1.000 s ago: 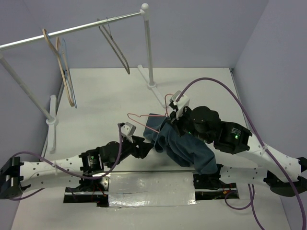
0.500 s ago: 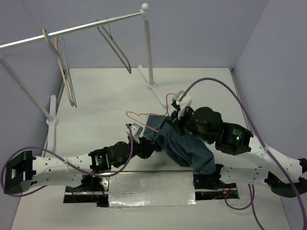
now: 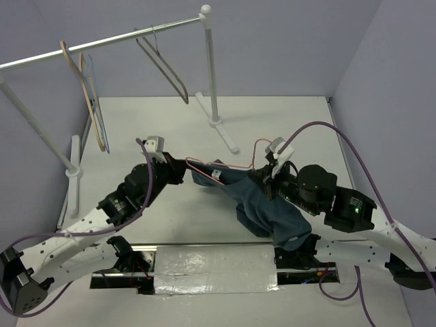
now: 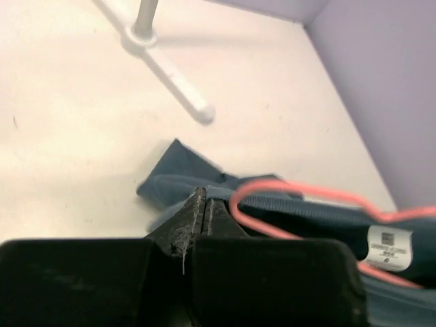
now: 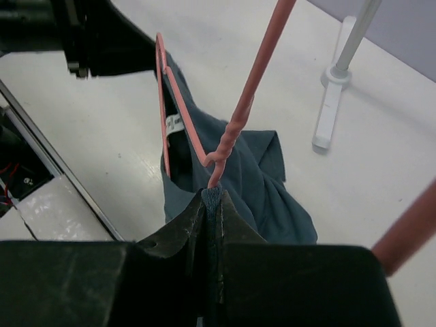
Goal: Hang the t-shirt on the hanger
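White garment rack (image 3: 211, 68) with pale wooden hangers (image 3: 86, 95) and a grey-brown hanger (image 3: 170, 75) on its rail.

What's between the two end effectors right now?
Top view: the t-shirt, its white label showing, and the hanger wire span that gap.

White arms (image 3: 75, 235), black joints (image 3: 139, 185) and fingers (image 4: 187, 221), purple cables (image 3: 315, 124) looping off both, green light (image 3: 354, 210) glowing lower right.

T-shirt (image 3: 266, 208) partly hidden behind right arm (image 3: 340, 204), top view, label (image 4: 390, 246) print too small to read, hanger (image 4: 236, 204) cut off at R edge, L wrist view, hook (image 5: 272, 34) cut off up top, R wrist view
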